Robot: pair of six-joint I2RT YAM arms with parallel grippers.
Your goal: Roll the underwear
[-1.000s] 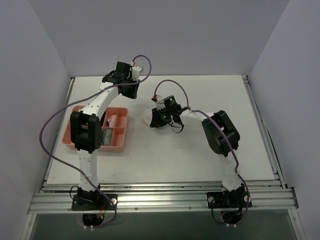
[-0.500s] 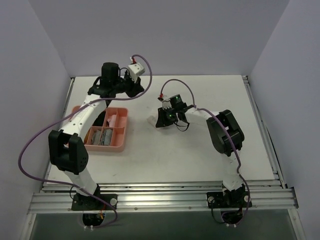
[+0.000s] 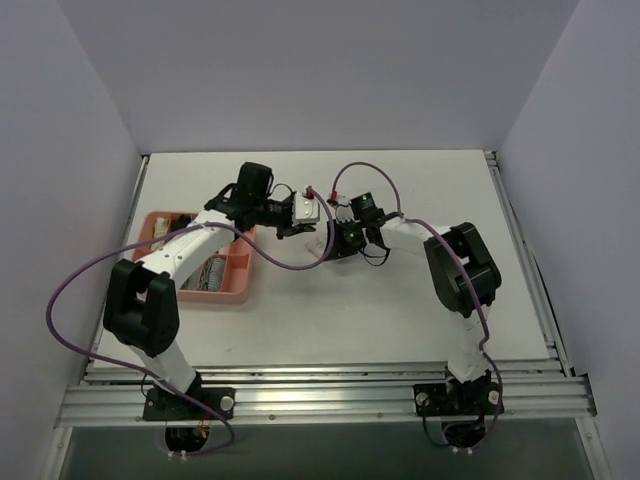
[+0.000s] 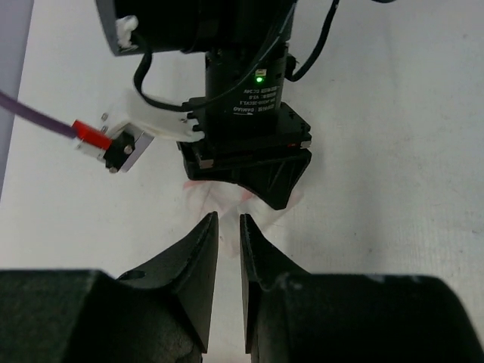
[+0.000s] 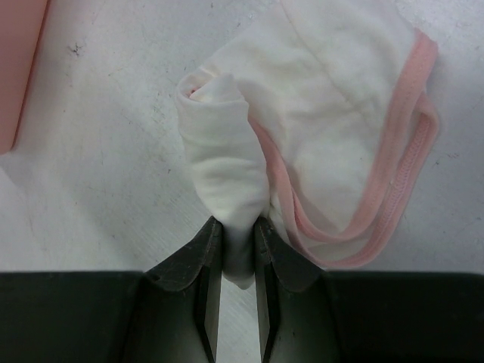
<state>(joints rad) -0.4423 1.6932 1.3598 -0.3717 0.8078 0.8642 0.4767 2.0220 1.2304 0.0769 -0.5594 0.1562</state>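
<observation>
The underwear (image 5: 333,128), white with a pink trim, lies on the table with one part twisted into a small roll (image 5: 223,162). My right gripper (image 5: 237,221) is shut on the near end of that roll. In the top view the right gripper (image 3: 338,243) covers most of the garment. My left gripper (image 4: 228,219) faces the right one across the garment, jaws a narrow slit apart. A pale edge of the underwear (image 4: 215,198) lies beyond its tips. They do not pinch the cloth. From above, the left gripper (image 3: 312,228) is close beside the right one.
A pink tray (image 3: 215,297) with grey rolled garments (image 3: 205,272) stands at the left under the left arm. Its corner (image 5: 19,68) shows in the right wrist view. The left arm's purple cable (image 3: 270,262) sags over the table between tray and grippers.
The left arm has swung from the back left of the table rightward toward the underwear. The right gripper has shifted a little to the right, still holding the garment.
</observation>
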